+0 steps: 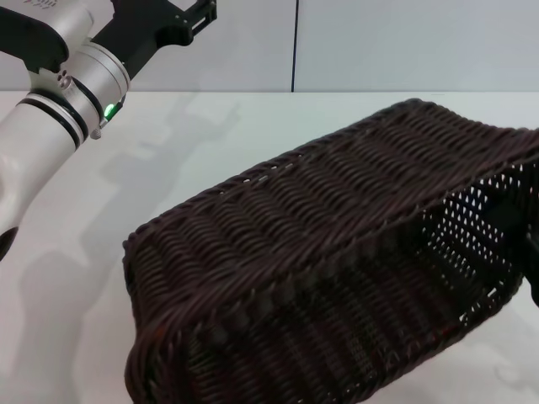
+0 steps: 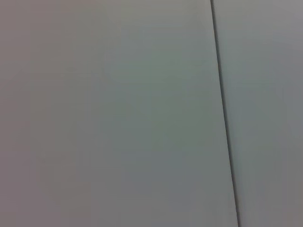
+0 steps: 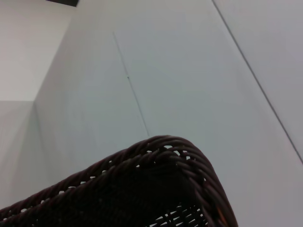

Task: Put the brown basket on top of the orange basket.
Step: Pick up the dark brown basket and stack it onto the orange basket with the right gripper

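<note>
The brown basket (image 1: 337, 252) hangs tilted above the table, close under the head camera, with its open side facing front right. My right gripper (image 1: 515, 220) shows only as a dark shape through the weave at the basket's right end, where it holds the rim. The braided rim (image 3: 156, 161) fills the bottom of the right wrist view. The orange basket is hidden. My left arm is raised at the upper left, with its gripper (image 1: 192, 17) pointing at the back wall, away from the basket.
The white table (image 1: 168, 151) runs to a pale back wall with a dark vertical seam (image 1: 296, 46). The left wrist view shows only that wall and seam (image 2: 222, 113).
</note>
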Controlling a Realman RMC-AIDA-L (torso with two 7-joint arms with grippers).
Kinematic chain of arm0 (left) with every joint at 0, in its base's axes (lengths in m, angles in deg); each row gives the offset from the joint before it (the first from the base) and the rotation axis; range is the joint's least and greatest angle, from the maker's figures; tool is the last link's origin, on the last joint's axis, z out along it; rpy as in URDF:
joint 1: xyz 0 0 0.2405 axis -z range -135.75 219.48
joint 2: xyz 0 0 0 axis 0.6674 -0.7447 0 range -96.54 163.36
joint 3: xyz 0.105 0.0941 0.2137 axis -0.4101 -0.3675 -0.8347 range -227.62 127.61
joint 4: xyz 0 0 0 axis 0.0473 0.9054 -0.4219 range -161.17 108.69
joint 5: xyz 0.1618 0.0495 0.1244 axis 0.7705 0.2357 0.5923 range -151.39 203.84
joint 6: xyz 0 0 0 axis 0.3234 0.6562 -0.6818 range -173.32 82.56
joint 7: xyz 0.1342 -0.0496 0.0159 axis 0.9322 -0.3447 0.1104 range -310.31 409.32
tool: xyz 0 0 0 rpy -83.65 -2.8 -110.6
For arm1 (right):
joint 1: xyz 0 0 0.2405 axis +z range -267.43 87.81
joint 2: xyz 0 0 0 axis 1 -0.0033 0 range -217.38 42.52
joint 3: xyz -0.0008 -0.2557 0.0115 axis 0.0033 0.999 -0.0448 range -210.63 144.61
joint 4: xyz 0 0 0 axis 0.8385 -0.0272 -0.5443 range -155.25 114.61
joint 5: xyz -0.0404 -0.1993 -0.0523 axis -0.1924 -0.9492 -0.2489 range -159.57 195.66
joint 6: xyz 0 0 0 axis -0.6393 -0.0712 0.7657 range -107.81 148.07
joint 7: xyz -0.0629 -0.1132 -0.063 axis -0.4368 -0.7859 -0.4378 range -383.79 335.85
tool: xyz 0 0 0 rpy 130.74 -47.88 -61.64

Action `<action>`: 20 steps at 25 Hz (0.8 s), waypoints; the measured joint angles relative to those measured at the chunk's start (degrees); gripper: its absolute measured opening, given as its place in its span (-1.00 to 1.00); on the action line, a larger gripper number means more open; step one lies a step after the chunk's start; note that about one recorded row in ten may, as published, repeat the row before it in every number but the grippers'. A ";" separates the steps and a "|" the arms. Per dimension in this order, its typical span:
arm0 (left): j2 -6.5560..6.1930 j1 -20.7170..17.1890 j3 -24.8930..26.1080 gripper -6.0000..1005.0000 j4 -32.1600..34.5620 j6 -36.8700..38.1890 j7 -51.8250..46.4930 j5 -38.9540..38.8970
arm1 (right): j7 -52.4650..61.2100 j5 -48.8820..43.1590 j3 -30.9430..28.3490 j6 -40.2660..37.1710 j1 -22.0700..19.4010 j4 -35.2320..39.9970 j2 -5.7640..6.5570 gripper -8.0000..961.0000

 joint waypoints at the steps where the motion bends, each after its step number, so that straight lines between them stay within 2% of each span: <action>1: 0.00 0.24 0.01 0.69 -0.07 -0.74 0.26 0.05 | 0.00 0.00 0.00 0.00 0.00 0.00 0.00 -0.68; 10: 0.00 0.07 -0.48 0.69 -0.13 -0.81 0.30 0.09 | -4.95 -0.34 0.69 1.64 -2.78 -4.78 -0.07 -0.68; 20: 0.00 -0.06 -0.84 0.69 -0.13 -0.79 0.32 0.82 | -5.84 -0.41 0.47 2.55 -4.96 -6.38 -0.17 -0.68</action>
